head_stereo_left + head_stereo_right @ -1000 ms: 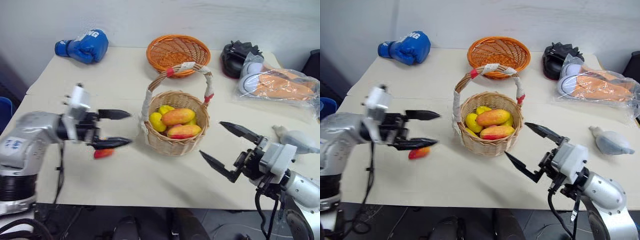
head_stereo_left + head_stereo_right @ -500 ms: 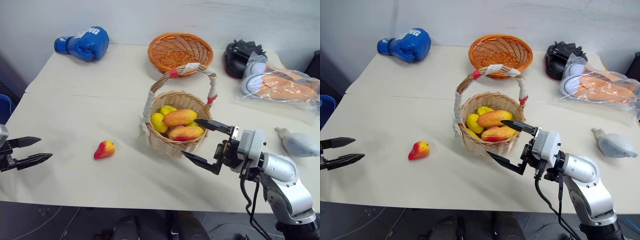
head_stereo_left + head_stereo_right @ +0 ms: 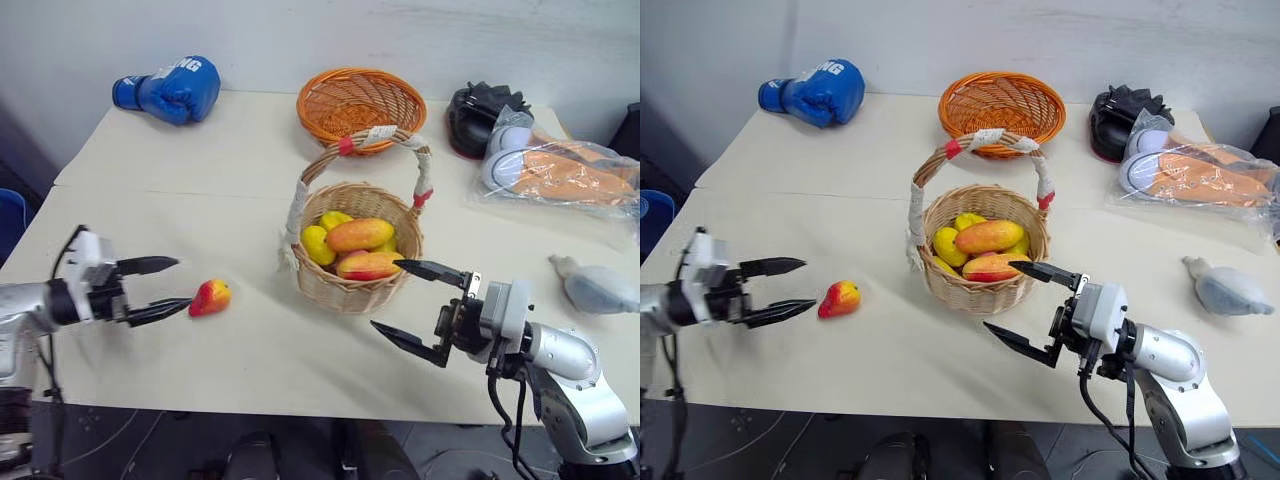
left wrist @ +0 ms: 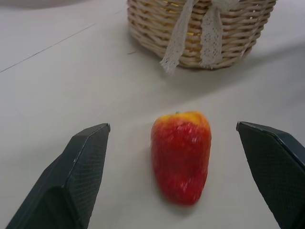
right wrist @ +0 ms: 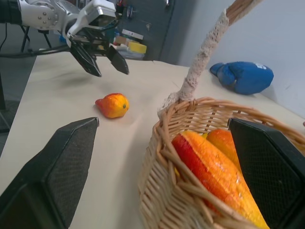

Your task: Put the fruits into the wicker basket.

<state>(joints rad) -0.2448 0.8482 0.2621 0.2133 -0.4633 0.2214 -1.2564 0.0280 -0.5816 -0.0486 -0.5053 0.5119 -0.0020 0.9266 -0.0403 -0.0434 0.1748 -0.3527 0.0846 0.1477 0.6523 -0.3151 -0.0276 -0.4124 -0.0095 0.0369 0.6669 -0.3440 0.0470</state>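
- We are seeing the left gripper [image 3: 163, 289] standing wide open, jaws spread one above the other, holding nothing.
- It is pointing at the small pear-shaped fruit [image 3: 210, 297], which is lying on the table [image 3: 200, 170] just past the fingertips; in the left wrist view the fruit [image 4: 181, 155] is sitting between the two fingers [image 4: 71, 176] with bare table on both sides, so nothing is touching it.
- We are noting the right gripper [image 3: 410, 300] also fully open and empty, its upper finger hanging just beside the rim of the wicker basket [image 3: 357, 283] at the basket's 5 o'clock, the lower finger over bare table.
- The basket is standing upright near the table's middle; two oblong fruits [image 3: 357, 234] are lying inside on top of some yellow fruit [image 3: 314, 243].
- The loose pear-shaped fruit is lying at about 8 o'clock from the basket, near it but apart.
- Beyond the basket, at 12 o'clock, an orange woven bowl [image 3: 358, 103] is sitting; a blue boxing glove [image 3: 167, 91] is lying at 10 o'clock, far back.
- At 3 o'clock, a grey plush toy [image 3: 598, 287] is resting near the table edge.
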